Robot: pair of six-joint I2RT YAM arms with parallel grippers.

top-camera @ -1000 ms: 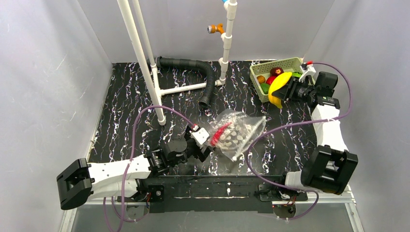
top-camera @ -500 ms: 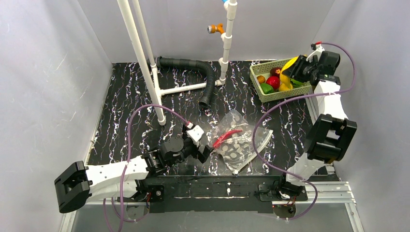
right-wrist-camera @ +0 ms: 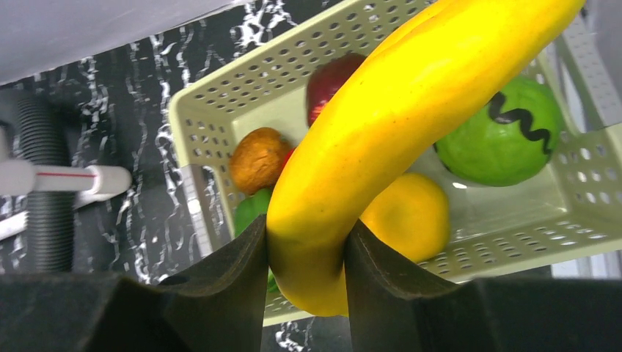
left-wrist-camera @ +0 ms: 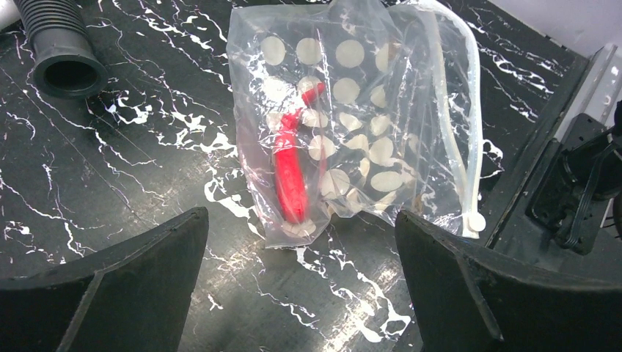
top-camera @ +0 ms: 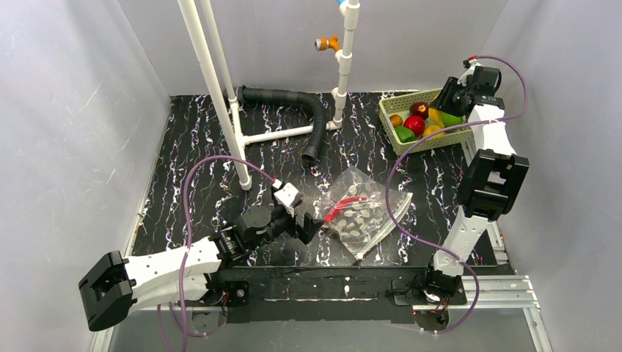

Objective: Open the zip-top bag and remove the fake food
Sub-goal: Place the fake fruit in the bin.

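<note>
Wide open, the left end effector (left-wrist-camera: 301, 293) faces the bag (left-wrist-camera: 352, 125) lying just ahead, a red chili (left-wrist-camera: 291, 172) inside. The right end effector (right-wrist-camera: 304, 286) clamps the banana (right-wrist-camera: 411, 103) over the basket (right-wrist-camera: 242, 103). It looks like the unloading step, so release it, then fetch that chili.

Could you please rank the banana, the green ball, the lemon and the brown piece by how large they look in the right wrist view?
1. banana, though it is nearest the camera.
2. green ball.
3. lemon, partly hidden behind the banana, so second place is unsure.
4. brown piece, smallest.
</note>
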